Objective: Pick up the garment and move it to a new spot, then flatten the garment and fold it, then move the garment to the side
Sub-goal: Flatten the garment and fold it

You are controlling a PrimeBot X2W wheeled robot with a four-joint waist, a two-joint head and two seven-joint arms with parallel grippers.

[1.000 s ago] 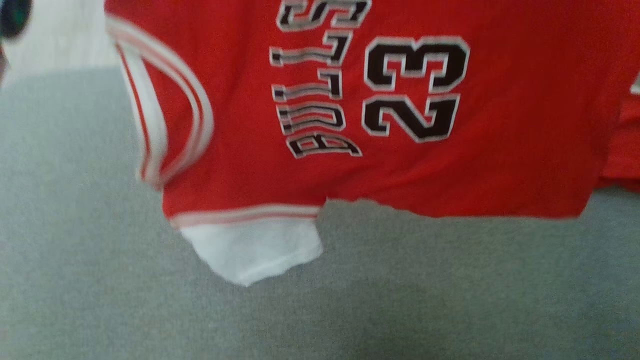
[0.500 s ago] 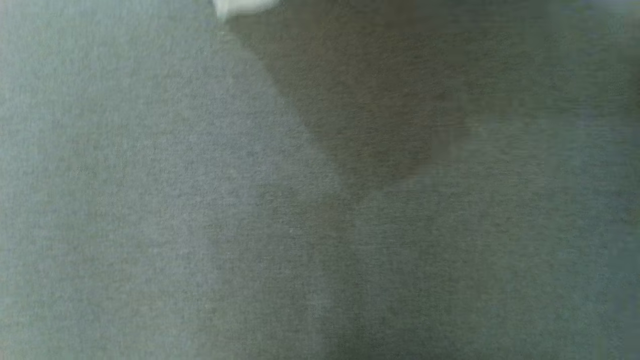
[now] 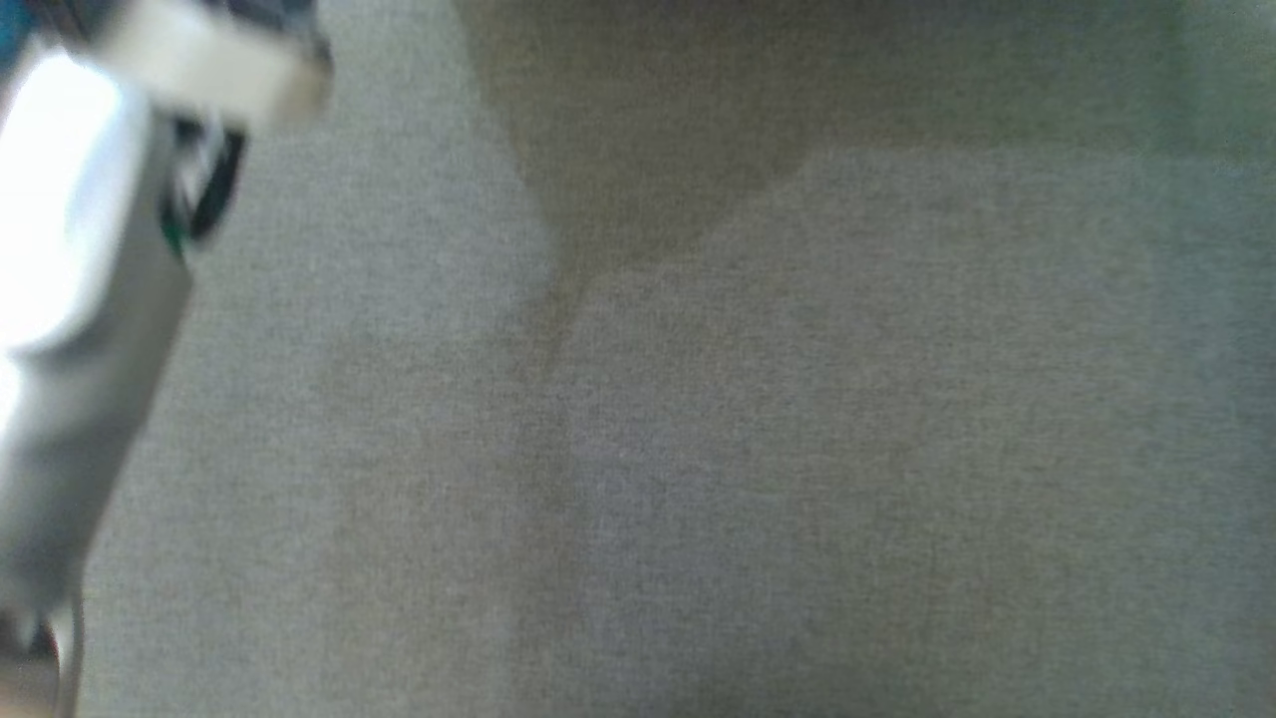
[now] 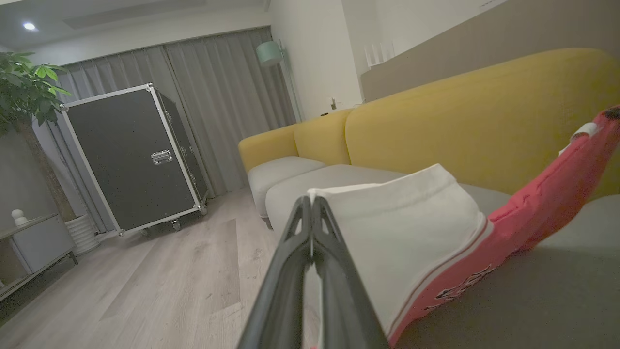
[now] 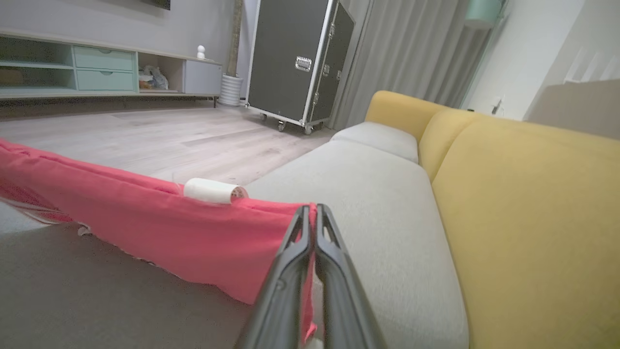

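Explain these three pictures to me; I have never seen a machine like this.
This is a wheeled robot with two arms, each ending in a gripper with two long dark fingers. The blurry picture comes from a camera on its head, looking down at a grey seat. The pale shape at its left edge is a forearm. The other two pictures come from cameras on the wrists, each looking along its own fingers. In the left wrist view the left gripper is shut on the white part of a red jersey. In the right wrist view the right gripper is shut on the jersey's red edge. So the jersey hangs stretched between them, low over the seat of a yellow sofa.
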